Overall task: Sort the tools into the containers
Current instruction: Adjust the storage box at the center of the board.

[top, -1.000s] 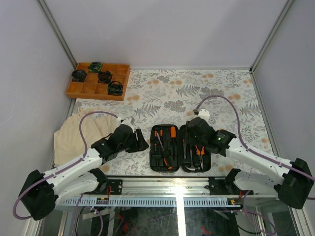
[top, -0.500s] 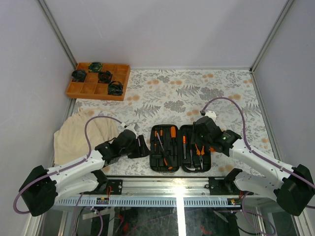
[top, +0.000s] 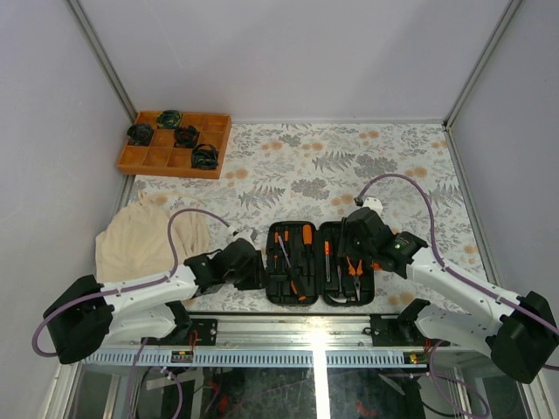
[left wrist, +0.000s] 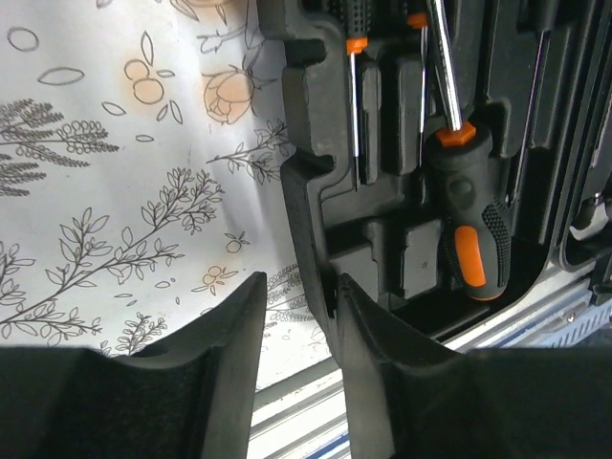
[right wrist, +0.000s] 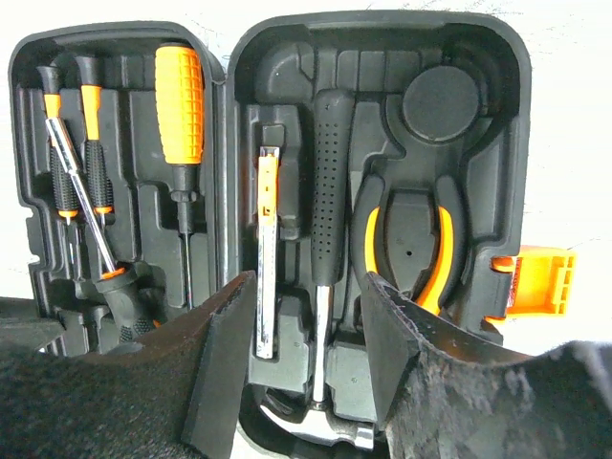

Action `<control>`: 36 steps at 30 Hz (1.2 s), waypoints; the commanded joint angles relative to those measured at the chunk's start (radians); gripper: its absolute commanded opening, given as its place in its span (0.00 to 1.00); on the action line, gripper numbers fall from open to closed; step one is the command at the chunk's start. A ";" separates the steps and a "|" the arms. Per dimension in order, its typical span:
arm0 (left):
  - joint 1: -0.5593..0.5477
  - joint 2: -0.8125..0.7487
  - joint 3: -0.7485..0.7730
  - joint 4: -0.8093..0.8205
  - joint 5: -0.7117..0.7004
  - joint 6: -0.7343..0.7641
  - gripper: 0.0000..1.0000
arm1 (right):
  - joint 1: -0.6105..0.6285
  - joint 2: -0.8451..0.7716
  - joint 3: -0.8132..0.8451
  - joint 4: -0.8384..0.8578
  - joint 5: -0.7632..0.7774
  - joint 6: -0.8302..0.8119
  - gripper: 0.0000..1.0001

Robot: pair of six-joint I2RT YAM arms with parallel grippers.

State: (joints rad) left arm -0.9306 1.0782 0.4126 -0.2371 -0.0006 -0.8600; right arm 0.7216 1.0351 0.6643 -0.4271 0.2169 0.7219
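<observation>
my left pincer (left wrist: 298, 287) sits low at the near left corner of the open tool case (right wrist: 378, 19), fingers spread. the case's left wall runs into the gap between them, closer to the inner finger; i cannot tell whether either finger touches it. the tools are all in the case: hammer (right wrist: 330, 182) and pliers (right wrist: 406, 249) bedded in its right half, small screwdrivers (right wrist: 94, 172) in its left half. one screwdriver (left wrist: 464, 220) lies loose across the left half's slots, its long axis slanted, fat handle toward the case's near edge, tip toward its far left corner. that handle is just inside the wall from my left pincer, so the left arm is nearer. my right pincer (right wrist: 306, 279) hangs spread above the right half, pinching nothing. i judge the slanted screwdriver wants seating before the case folds shut.
</observation>
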 commanded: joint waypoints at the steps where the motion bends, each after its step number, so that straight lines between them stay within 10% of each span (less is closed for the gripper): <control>1: -0.007 0.039 0.043 -0.045 -0.086 0.007 0.31 | -0.004 -0.006 0.004 0.023 -0.005 -0.007 0.55; 15: 0.137 0.124 0.154 -0.217 -0.158 0.108 0.20 | -0.004 -0.022 0.023 -0.036 0.035 -0.022 0.55; 36: 0.383 0.345 0.408 -0.192 -0.166 0.261 0.31 | -0.004 -0.040 0.056 -0.085 0.084 -0.061 0.57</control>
State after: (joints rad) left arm -0.5587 1.3945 0.7502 -0.4461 -0.1200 -0.6491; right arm 0.7216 1.0328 0.6724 -0.4946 0.2543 0.6849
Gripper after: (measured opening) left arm 0.290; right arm 0.561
